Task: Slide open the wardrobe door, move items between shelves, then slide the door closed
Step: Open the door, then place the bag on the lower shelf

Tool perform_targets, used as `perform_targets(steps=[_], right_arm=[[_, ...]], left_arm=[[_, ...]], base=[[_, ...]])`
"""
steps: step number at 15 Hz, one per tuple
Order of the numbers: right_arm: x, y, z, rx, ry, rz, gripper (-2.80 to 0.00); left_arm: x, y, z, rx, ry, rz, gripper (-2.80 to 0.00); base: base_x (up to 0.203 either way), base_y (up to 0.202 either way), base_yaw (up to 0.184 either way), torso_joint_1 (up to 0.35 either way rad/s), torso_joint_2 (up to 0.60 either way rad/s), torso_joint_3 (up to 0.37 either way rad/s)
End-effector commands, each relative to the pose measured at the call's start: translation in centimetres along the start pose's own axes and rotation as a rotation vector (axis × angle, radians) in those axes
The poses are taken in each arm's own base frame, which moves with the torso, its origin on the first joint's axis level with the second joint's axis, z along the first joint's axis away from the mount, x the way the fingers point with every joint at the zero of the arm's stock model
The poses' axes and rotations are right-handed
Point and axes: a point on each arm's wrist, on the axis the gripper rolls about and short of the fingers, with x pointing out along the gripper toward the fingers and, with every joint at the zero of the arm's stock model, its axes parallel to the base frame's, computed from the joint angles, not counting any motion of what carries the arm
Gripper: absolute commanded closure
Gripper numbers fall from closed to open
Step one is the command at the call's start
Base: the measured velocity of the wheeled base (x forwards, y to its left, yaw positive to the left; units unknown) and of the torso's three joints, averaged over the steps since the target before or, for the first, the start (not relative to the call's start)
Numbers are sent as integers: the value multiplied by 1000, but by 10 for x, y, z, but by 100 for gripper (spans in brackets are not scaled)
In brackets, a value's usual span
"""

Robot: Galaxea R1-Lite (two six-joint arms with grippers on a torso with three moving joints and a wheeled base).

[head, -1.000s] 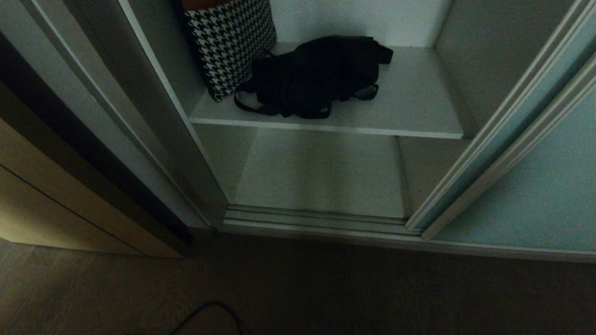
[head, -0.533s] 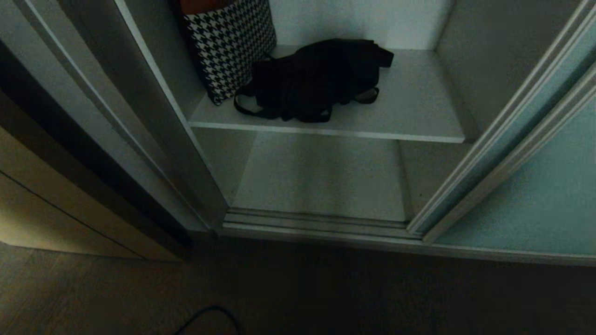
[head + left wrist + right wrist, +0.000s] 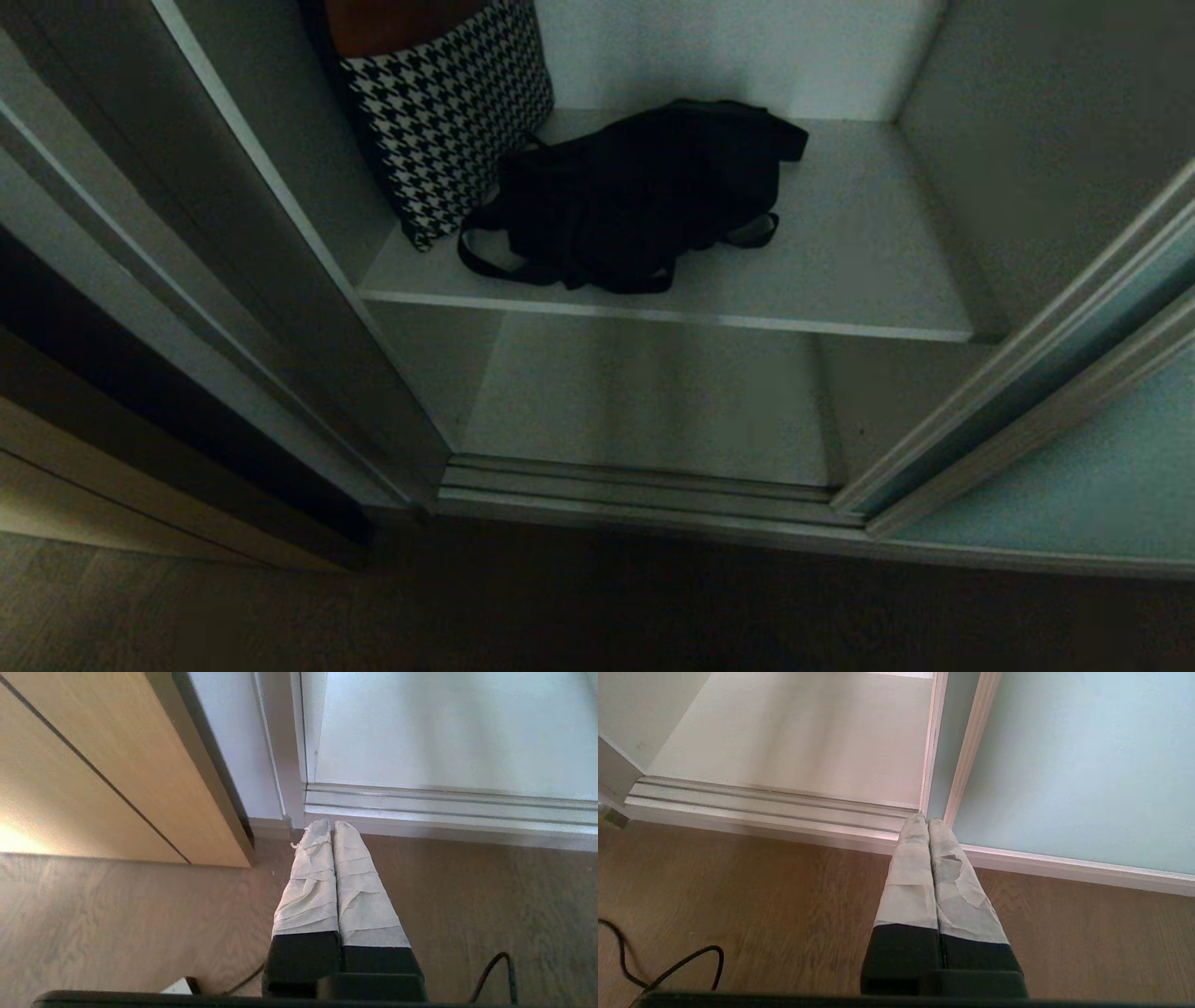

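Note:
The sliding wardrobe door [image 3: 1083, 467] [image 3: 1073, 765], a frosted pale blue-green panel, stands slid to the right, leaving the compartment open. A floppy black bag [image 3: 644, 196] with straps lies on the white shelf [image 3: 868, 271]. A black-and-white houndstooth bag [image 3: 443, 112] leans at the shelf's left end. Below is the bare bottom board [image 3: 644, 392]. My left gripper [image 3: 332, 823] is shut and empty, low over the floor by the wardrobe's left corner. My right gripper [image 3: 927, 820] is shut and empty too, before the door's edge. Neither arm shows in the head view.
A beige wooden cabinet front [image 3: 93, 765] stands left of the wardrobe. The silver floor track [image 3: 635, 485] runs along the opening. The floor [image 3: 738, 882] is wood, with a black cable [image 3: 668, 966] lying on it.
The whole head view has shifted: the wardrobe looks nearer and lower in the picture, so the camera has moved. The bags lie as before.

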Motion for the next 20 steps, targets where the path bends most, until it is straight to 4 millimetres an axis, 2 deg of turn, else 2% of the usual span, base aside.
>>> perform_targets(steps=[1,3,5,8,10,13,16,18,20], right_arm=[[0,0,0,0,-1,0,0],[0,0,0,0,-1,0,0],[0,0,0,0,-1,0,0],[0,0,0,0,-1,0,0],[0,0,0,0,-1,0,0],[0,0,0,0,-1,0,0],[0,0,0,0,-1,0,0],[0,0,0,0,-1,0,0],[0,0,0,0,-1,0,0]], left_arm=[[0,0,-1,17,11,-3,0],[-1,0,7,21,-48,1,0],[-8,2,33,20,-170,6,0],[-39,4,92,37,-336,-30,0],[-58,4,136,55,-365,-110,0],[-29,4,187,44,-236,-261,0],[14,5,247,-61,-161,-403,0],[52,6,280,-160,-96,-509,0],[97,4,296,-256,7,-585,0]], base=[[0,0,0,0,0,0],[0,0,0,0,0,0],[0,0,0,0,0,0],[0,0,0,0,0,0],[0,0,0,0,0,0],[0,0,0,0,0,0],[0,0,0,0,0,0],[0,0,0,0,0,0],[0,0,0,0,0,0]])
